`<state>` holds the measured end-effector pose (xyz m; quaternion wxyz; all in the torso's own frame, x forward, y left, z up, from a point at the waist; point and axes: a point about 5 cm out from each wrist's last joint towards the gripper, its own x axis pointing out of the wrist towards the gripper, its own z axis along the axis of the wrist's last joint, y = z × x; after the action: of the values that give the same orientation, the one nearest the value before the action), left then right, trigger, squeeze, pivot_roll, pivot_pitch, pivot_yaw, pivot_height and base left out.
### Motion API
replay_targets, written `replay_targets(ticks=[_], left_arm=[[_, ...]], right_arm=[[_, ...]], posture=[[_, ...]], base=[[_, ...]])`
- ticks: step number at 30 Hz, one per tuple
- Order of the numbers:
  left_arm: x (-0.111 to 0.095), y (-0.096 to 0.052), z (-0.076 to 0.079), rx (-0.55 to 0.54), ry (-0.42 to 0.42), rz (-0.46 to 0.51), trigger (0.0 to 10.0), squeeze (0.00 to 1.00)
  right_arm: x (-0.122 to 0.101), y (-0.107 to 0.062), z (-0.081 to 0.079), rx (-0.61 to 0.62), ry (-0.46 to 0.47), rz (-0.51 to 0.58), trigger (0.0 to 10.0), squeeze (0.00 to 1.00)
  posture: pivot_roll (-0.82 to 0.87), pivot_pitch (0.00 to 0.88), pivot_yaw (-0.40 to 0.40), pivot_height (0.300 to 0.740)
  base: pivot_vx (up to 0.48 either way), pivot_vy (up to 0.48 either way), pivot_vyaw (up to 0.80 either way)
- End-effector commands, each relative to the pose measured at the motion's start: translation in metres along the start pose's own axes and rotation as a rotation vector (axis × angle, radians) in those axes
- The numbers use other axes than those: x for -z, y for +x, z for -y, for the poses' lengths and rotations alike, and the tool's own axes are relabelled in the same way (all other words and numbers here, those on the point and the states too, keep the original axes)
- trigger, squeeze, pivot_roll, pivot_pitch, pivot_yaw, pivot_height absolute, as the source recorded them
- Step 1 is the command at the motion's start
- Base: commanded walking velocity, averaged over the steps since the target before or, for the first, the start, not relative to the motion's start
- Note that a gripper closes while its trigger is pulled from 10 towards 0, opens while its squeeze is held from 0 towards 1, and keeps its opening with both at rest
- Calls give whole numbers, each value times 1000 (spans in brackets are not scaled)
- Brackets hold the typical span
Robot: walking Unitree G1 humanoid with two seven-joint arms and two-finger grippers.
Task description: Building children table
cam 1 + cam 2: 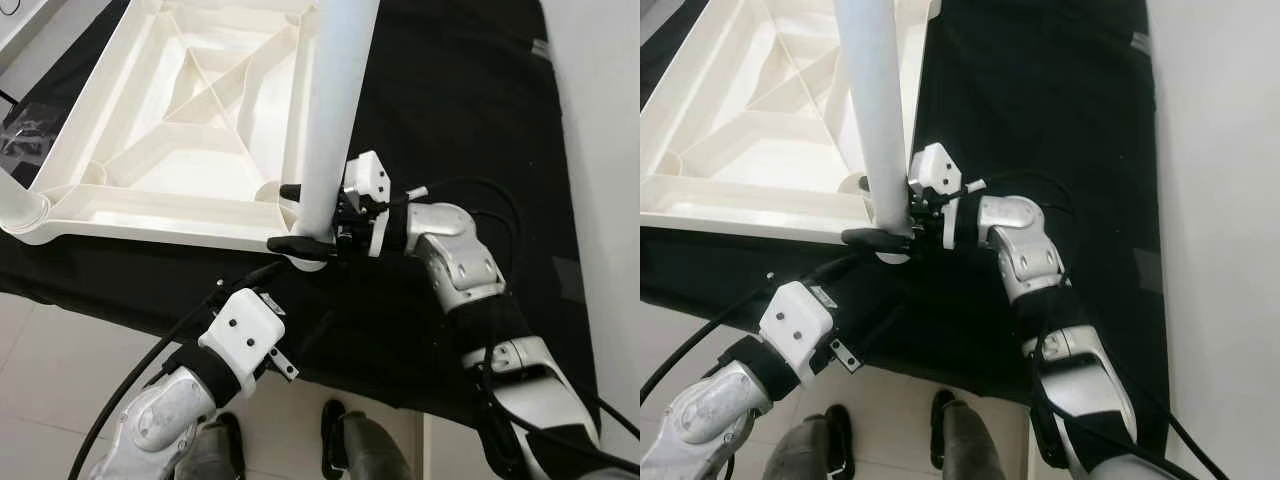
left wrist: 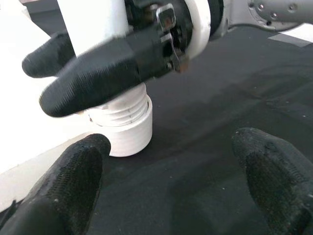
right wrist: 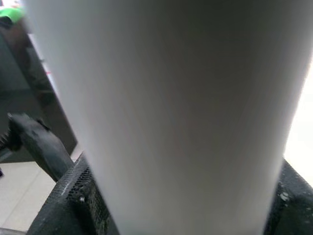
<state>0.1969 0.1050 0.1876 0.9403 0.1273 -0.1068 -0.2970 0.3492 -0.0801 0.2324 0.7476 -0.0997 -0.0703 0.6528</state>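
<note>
Black mat (image 1: pixel 470 120) over pale tile floor (image 1: pixel 60 360). Tabletop (image 1: pixel 170 150) lies underside up at 11 o'clock on the mat. Leg (image 1: pixel 335 110) stands upright at its near corner socket. Right gripper (image 1: pixel 300 218) is clamped around leg base. Left gripper (image 2: pixel 166 171), fingers spread apart, hovers at 7 o'clock, near leg's threaded end.
</note>
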Motion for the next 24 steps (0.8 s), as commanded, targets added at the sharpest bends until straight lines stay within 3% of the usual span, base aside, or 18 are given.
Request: replay_targets(ticks=[1, 8, 13, 15, 17, 18, 19, 20, 24], left_arm=[[4, -2, 4, 9, -6, -17, 10000, 0], [4, -1, 6, 14, -6, -15, 10000, 0], [5, 0, 8, 19, -9, -15, 10000, 0], [5, 0, 8, 21, -10, -14, 10000, 0], [5, -2, 8, 22, -9, -15, 10000, 0], [5, -2, 6, 22, -9, -17, 10000, 0], [5, -2, 6, 22, -9, -17, 10000, 0], [4, -2, 6, 22, -8, -18, 10000, 0], [5, -2, 6, 24, -11, -18, 10000, 0]], right_arm=[[2, -2, 1, -29, 2, 8, 0, 0], [8, -10, 3, -41, -3, -7, 0, 0], [26, -26, 5, 131, -41, -72, 0, 0], [39, -30, 1, 305, -22, -105, 0, 0], [57, -29, -5, 716, 69, -127, 0, 0], [69, -28, -25, 935, 106, -183, 0, 0], [69, -28, -25, 935, 106, -183, 0, 0], [74, -24, -45, 932, 91, -230, 0, 0], [74, -18, -51, 926, 95, -219, 0, 0]], posture=[[111, 287, -121, 740], [103, 284, -121, 740], [99, 281, -123, 740], [95, 281, -131, 740], [82, 285, -138, 740], [89, 300, -132, 740], [89, 300, -132, 740], [89, 300, -132, 740], [74, 286, -117, 740]], base=[[0, 0, 0], [0, 0, 0], [0, 0, 0], [0, 0, 0], [0, 0, 0], [0, 0, 0], [0, 0, 0], [0, 0, 0], [0, 0, 0]])
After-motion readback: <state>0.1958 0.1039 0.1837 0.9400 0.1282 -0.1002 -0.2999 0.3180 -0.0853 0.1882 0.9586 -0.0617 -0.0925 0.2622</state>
